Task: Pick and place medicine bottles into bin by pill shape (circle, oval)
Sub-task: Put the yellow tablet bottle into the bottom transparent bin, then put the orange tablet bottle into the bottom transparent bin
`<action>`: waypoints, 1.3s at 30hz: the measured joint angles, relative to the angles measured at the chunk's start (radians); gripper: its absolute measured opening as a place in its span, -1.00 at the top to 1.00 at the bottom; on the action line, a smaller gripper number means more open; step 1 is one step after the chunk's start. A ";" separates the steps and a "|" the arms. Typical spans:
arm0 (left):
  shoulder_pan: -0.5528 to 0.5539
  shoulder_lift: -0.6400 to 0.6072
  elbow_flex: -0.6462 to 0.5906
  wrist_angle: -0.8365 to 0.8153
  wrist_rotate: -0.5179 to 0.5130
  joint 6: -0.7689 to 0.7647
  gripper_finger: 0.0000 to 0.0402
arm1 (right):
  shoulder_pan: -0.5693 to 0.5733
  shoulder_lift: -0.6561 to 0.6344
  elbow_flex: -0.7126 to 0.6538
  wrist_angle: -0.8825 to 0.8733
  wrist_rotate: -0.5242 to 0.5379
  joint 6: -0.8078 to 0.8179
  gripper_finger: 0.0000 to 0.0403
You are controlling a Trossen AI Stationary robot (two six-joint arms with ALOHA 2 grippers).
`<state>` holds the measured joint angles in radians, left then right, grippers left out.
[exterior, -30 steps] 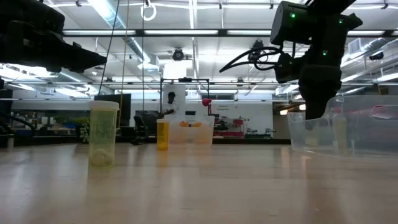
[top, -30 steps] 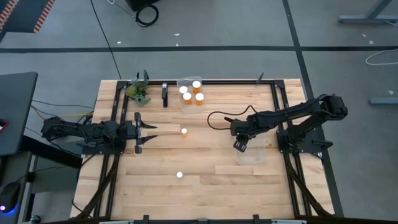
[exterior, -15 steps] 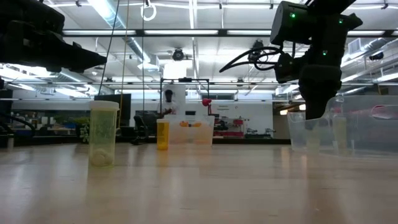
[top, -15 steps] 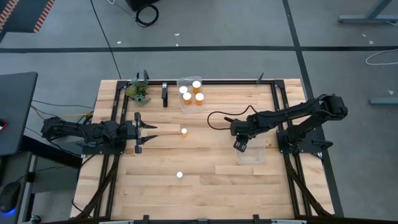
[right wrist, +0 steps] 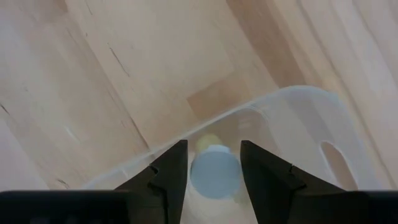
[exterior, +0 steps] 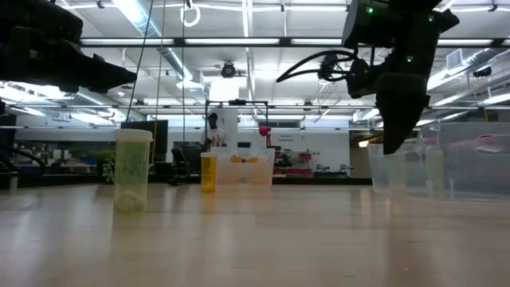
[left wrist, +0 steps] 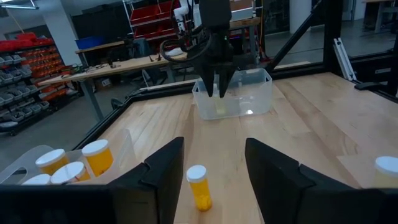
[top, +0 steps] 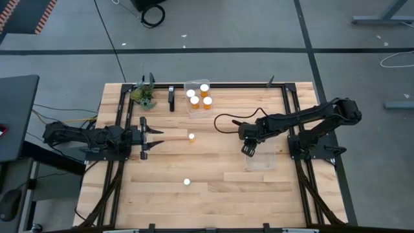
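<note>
My right gripper (top: 246, 152) hangs open, fingers pointing down, over the far-left corner of a clear bin (top: 266, 163) at the table's right. In the right wrist view, a white-capped bottle (right wrist: 214, 175) sits in the bin below the gap between my fingers, apart from them. One amber bottle (top: 191, 136) stands mid-table. A paler one (top: 187, 182) stands nearer the front edge. My left gripper (top: 151, 140) waits open at the left and points at the mid-table bottle (left wrist: 198, 186).
A second clear bin (top: 189, 107) at the far edge holds several white-capped amber bottles (top: 200, 97). A small green plant (top: 143, 96) and a black upright piece (top: 171, 98) stand left of it. Black frame rails run along both table sides.
My right gripper has barely moved. The bottles on the table have stayed in place.
</note>
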<state>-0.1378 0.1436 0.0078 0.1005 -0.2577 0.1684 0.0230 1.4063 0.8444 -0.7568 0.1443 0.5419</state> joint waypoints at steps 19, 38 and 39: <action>0.000 0.000 0.000 0.000 0.000 0.000 0.12 | -0.007 0.000 0.148 0.023 0.021 -0.046 0.23; 0.000 0.000 0.000 0.001 0.000 0.000 0.10 | 0.025 0.352 0.438 0.146 -0.086 -0.225 0.23; 0.000 0.000 0.000 0.000 0.000 0.000 0.10 | 0.028 0.377 0.474 0.140 -0.086 -0.249 0.23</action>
<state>-0.1379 0.1440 0.0078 0.1006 -0.2577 0.1684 0.0508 1.7835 1.3180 -0.6172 0.0586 0.2932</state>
